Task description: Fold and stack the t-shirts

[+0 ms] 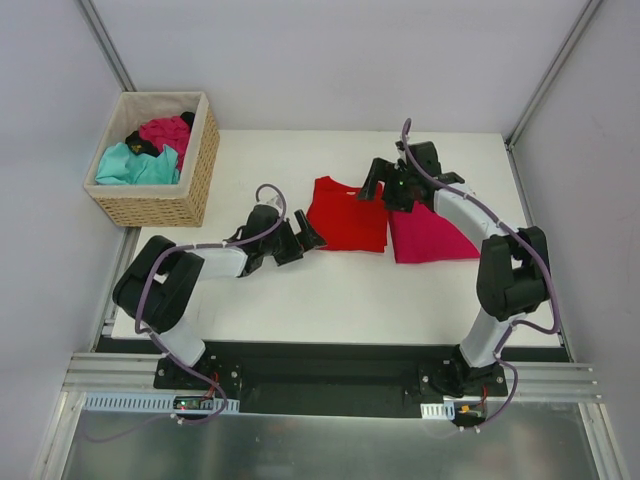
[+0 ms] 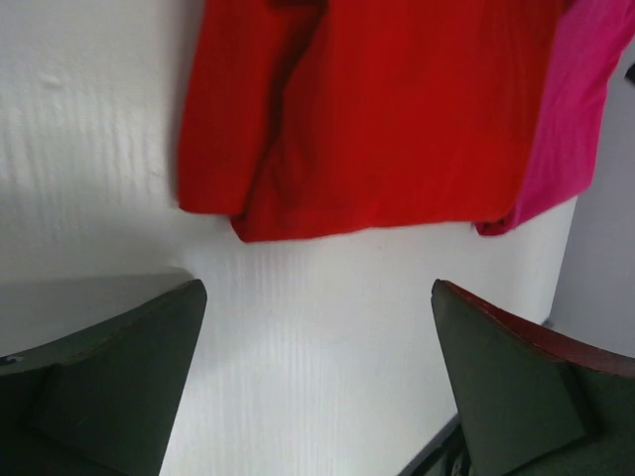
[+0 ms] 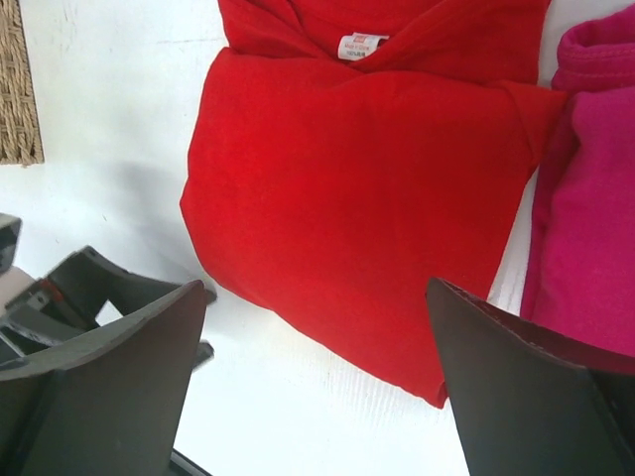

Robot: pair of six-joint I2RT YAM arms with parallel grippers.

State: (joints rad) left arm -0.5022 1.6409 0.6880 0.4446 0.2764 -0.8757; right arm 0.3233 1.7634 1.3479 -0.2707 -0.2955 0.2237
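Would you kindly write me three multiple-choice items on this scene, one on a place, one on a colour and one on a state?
1. Where does the red shirt lie?
A. Flat on the table, just ahead of the left fingers
B. Lifted off the table
C. Hanging over the table's near edge

2. What colour is the shirt to the right of the red one in the top view?
A. Teal
B. Black
C. Pink

3. How do the right fingers stand?
A. Shut on the red shirt
B. Open, holding nothing
C. Shut, holding nothing

Answers:
1 A: the top view shows it folded flat on the table beside the left fingers.
2 C: the pink shirt lies at its right edge.
3 B: the right wrist view shows them wide apart with nothing between them.
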